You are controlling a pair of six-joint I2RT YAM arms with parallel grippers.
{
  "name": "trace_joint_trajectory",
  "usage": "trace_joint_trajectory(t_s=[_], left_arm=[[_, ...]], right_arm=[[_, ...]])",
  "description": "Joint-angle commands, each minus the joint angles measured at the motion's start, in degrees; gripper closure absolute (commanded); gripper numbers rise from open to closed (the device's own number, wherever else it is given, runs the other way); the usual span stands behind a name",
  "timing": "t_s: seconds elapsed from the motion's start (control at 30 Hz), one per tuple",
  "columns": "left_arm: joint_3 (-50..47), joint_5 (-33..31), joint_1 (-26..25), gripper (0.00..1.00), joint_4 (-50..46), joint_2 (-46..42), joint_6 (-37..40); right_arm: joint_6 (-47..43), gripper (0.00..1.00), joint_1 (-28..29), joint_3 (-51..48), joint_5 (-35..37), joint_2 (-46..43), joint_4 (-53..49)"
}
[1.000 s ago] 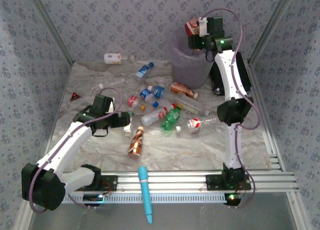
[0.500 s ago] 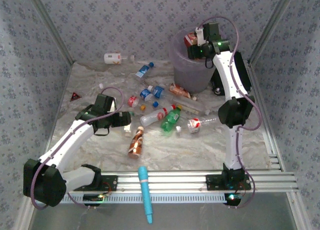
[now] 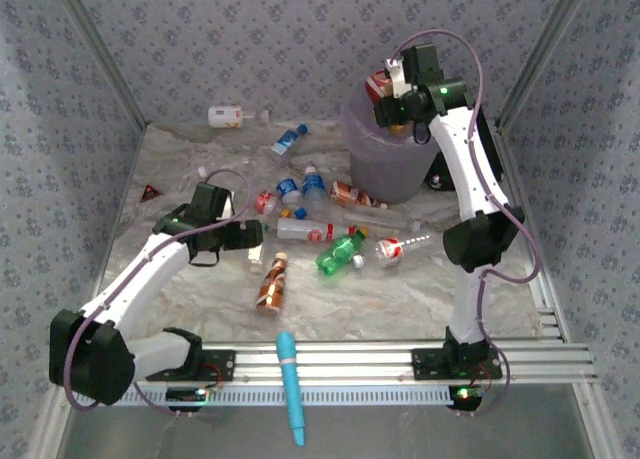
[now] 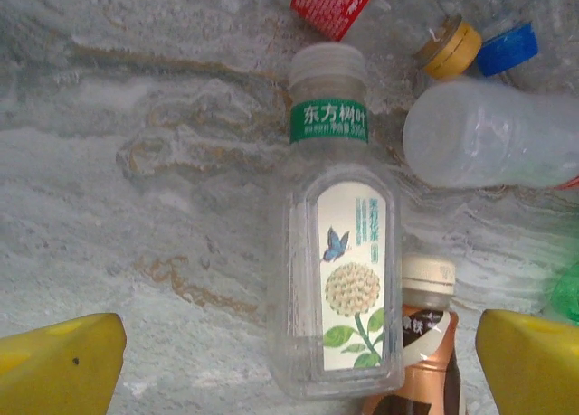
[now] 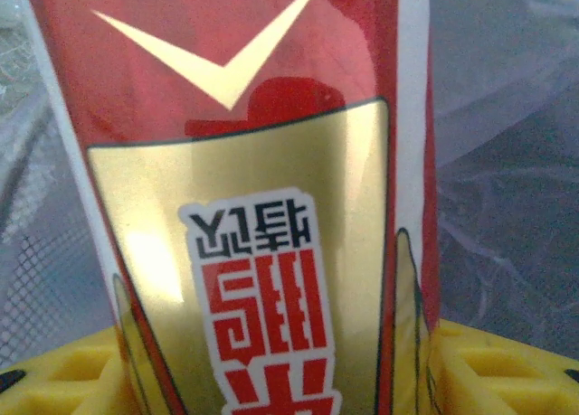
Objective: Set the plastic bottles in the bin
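Observation:
Over the mouth of the translucent pale-purple bin (image 3: 385, 154) my right gripper (image 3: 393, 87) is shut on a bottle with a red and gold label (image 3: 380, 83). In the right wrist view that bottle (image 5: 262, 207) stands between the yellow fingers (image 5: 493, 374) of the right gripper (image 5: 271, 383), with the bin's wall (image 5: 511, 162) behind it. My left gripper (image 3: 250, 237) hangs open over the table. Its yellow fingers (image 4: 63, 361) straddle a clear bottle with a green band and flower label (image 4: 339, 252), without touching it. A brown bottle (image 4: 416, 361) lies against that one. Several more bottles (image 3: 342, 252) lie mid-table.
A white bottle (image 3: 228, 116) and a blue-labelled one (image 3: 290, 139) lie near the back wall. A light-blue pen-shaped tool (image 3: 291, 384) rests across the front rails. A black box (image 3: 438, 174) sits behind the bin at the right. A small red triangle (image 3: 150, 191) lies at the far left.
The right gripper has moved toward the front rails with the red bottle, closer to the bin's mouth. Some bottles in front of the bin have shifted. The left gripper has barely moved.

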Motion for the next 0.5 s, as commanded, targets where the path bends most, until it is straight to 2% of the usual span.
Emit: trace_joint_trajectory(t_s=[0.0,0.2,0.47], left_arm=[[2.9,-1.5,0.1,0.01,0.5,1.5,3.1],[3.6,-0.6,0.2,0.01,1.9,5.0,3.6],[0.4,0.8,0.1,0.02,3.1,5.9,3.3]], right_arm=[[-1.4,0.48,-1.6,3.5,2.7,2.4,1.3],[-3.5,0.47,-3.1,15.2,1.7,12.5,-3.7],[-4.8,0.43,-4.4,9.0,0.0,13.9,-3.7]])
